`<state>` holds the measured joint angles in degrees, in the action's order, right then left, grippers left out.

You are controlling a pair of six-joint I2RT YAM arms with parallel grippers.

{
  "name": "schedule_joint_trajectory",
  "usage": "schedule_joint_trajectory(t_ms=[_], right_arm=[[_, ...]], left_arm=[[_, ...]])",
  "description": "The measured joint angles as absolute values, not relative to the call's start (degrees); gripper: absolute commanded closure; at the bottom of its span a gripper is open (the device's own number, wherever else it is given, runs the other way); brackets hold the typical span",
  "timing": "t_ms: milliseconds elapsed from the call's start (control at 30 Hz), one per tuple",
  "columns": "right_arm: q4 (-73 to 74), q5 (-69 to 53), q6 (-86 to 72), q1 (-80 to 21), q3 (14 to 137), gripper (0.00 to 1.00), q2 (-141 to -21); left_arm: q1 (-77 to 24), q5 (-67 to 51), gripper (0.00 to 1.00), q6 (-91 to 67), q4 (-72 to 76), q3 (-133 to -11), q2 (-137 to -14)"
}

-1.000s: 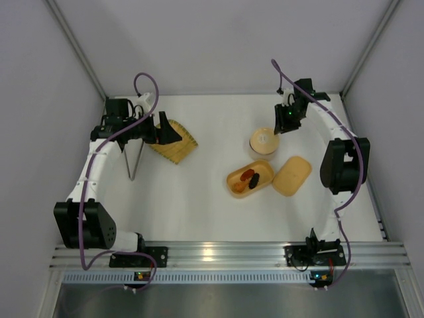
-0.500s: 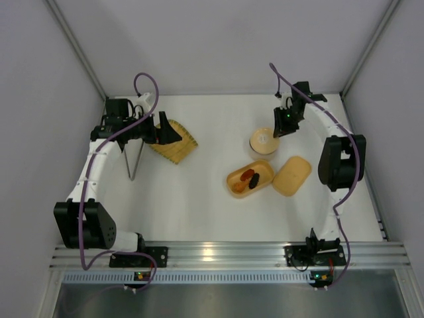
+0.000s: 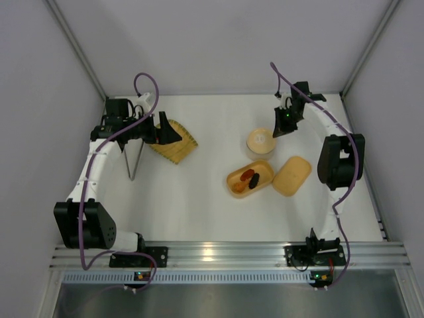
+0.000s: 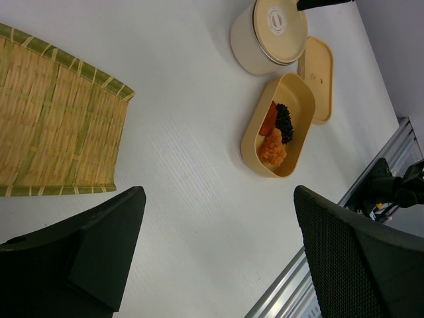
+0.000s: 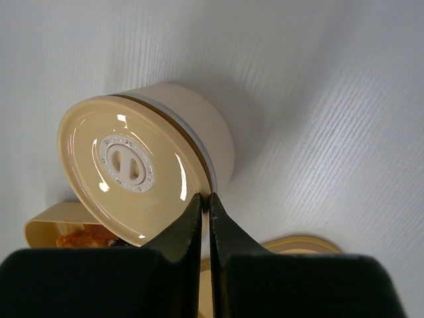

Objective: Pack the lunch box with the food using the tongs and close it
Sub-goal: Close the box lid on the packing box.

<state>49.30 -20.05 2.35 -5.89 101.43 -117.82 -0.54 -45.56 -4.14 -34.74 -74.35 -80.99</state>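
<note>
- Lunch box (image 3: pixel 250 179): oblong tan box, open, on the table (image 3: pixel 199 199) right of centre, in front of the right arm.
- Food (image 4: pixel 274 132): orange, red and dark pieces lying together inside the box. None shows anywhere else.
- Lid (image 3: pixel 291 175): flat, matching the box, lying on the table just beside the box on its right. It is not on the box.
- Tongs (image 3: pixel 134 161): slim metal pair lying on the table at the far left, under the left arm, with nothing holding them.
- Round bowl (image 5: pixel 165 146): lidded, behind the box, not part of the packing.
- Woven tray (image 4: pixel 53 119): far left, beside the tongs.
- Left gripper (image 4: pixel 218 232): fingers wide apart and holding nothing, hanging over the near edge of the tray.
- Right gripper (image 5: pixel 205 202): fingers pressed together with nothing between them, tips at the rim of the round bowl. Whether they touch it cannot be told.
- Step in hand: packing looks done and closing remains.
- Next move: the right gripper, nearest the lid, would need to part its fingers, shift over to the lid, take it by an edge, and lower it squarely onto the box, long sides lined up.
</note>
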Motion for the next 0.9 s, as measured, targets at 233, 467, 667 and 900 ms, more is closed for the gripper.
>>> schedule_joint_trajectory(t_ms=[233,467,667,900], right_arm=[[49.8,-20.3,2.3,-5.9,102.2,1.0,-118.7],[50.2,-20.6,2.2,-5.9,103.1,1.0,-120.0],[50.3,-20.8,2.2,-5.9,103.3,1.0,-120.2],[51.3,-20.6,3.9,-5.9,103.6,0.78,-120.2]], left_arm=[[-0.5,-45.6,0.02,-4.1,-34.7,-74.3,-81.0],[-0.5,-45.6,0.02,-3.9,-34.8,-74.3,-81.0],[-0.5,-45.6,0.02,-3.9,-34.9,-74.3,-81.0],[-0.5,-45.6,0.02,-3.9,-34.9,-74.3,-81.2]])
